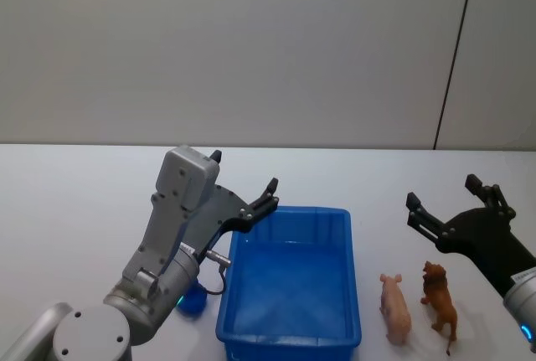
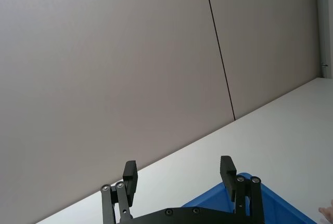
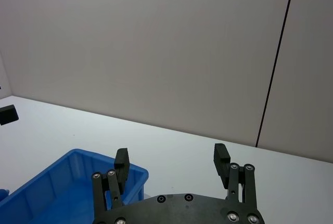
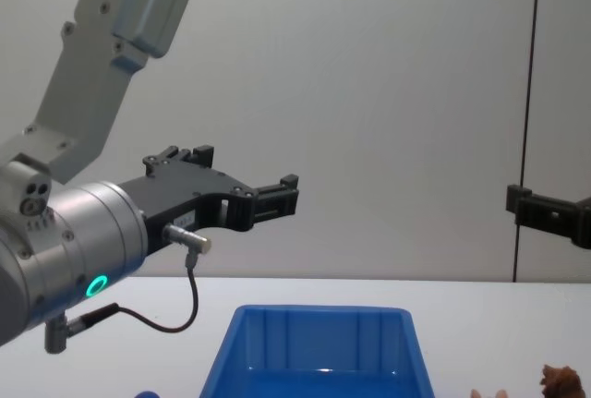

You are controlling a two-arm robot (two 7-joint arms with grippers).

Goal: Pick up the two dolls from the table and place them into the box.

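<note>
My left claw (image 1: 244,172): open, empty, blue bin (image 1: 285,342) beneath | my right claw (image 1: 442,191): open, empty, pink pig (image 1: 395,306) and brown lion (image 1: 439,296) beneath on worktop (image 1: 67,210).

Left arm's grey housing (image 4: 69,241) sat large at the left edge, green ring light (image 4: 95,285) lit, black cable (image 4: 175,319) looping below. Left tool (image 4: 245,174) reached rightward, raised above the box (image 4: 319,341), fingers spread apart, nothing between them. Right tool (image 4: 531,206) poked in from the right edge at similar height, well apart from the left one. Box stood on the white table (image 4: 462,295), vertical ribs visible on its inner wall. Brown lion's (image 4: 561,379) top showed low right, beside the box.
</note>
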